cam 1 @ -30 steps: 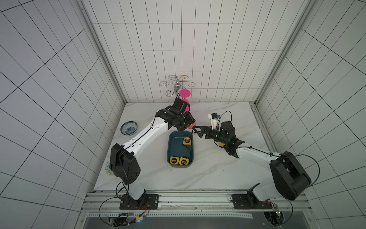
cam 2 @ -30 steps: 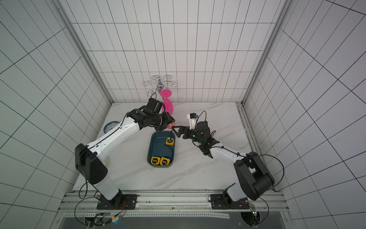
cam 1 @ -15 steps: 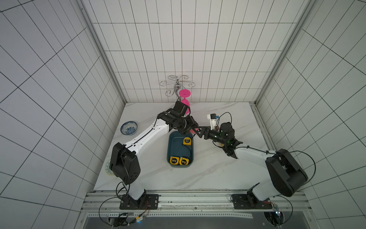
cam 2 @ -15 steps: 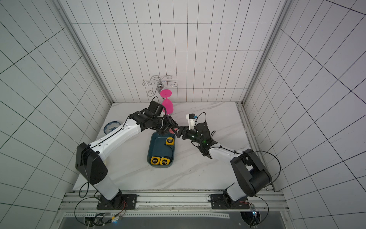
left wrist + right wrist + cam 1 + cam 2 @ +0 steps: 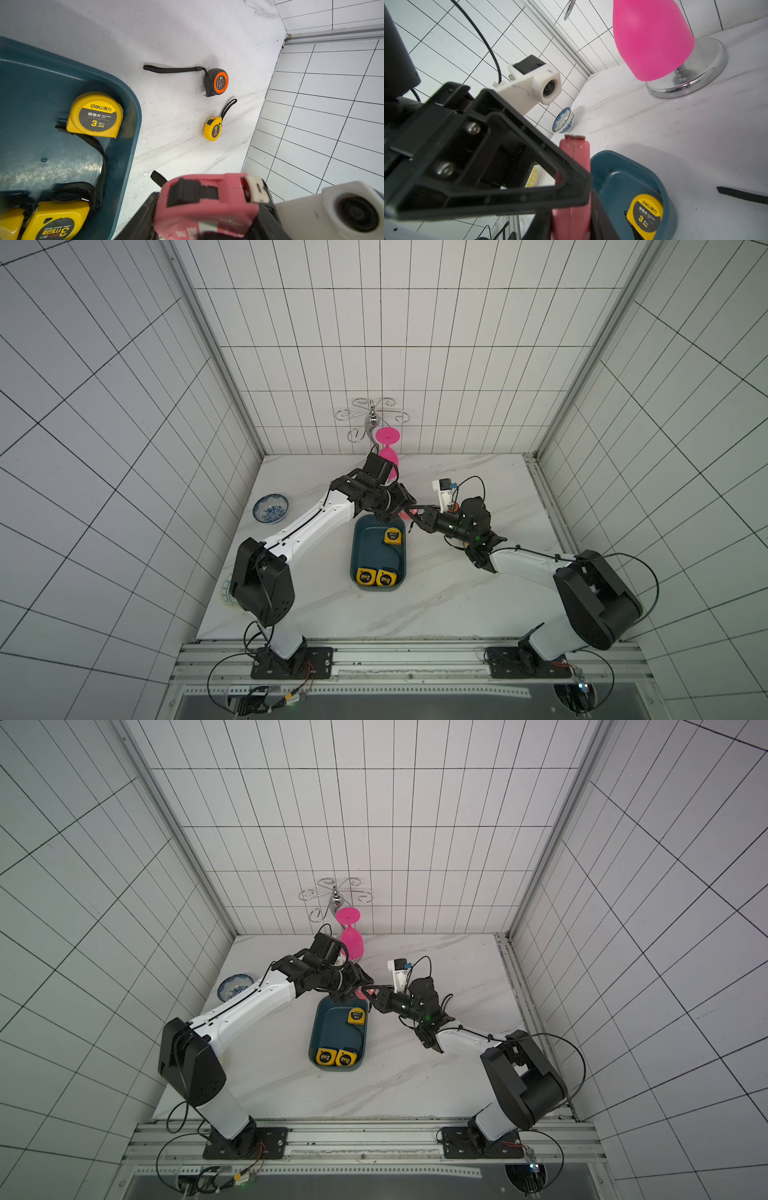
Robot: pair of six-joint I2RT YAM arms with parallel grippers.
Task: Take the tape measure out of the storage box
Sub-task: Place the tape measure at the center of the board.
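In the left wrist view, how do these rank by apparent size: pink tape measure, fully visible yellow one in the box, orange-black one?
1. pink tape measure (nearest the camera, so inflated)
2. yellow tape measure
3. orange-black tape measure

- We count one pink tape measure (image 5: pixel 207 205), four yellow ones (image 5: pixel 393 536) (image 5: pixel 365 576) (image 5: pixel 385 578) (image 5: pixel 214 128), one orange-black one (image 5: pixel 217 81).
- We count one storage box (image 5: pixel 374 551), two bowls (image 5: pixel 271 509) (image 5: pixel 226 593), one goblet (image 5: pixel 352 942).
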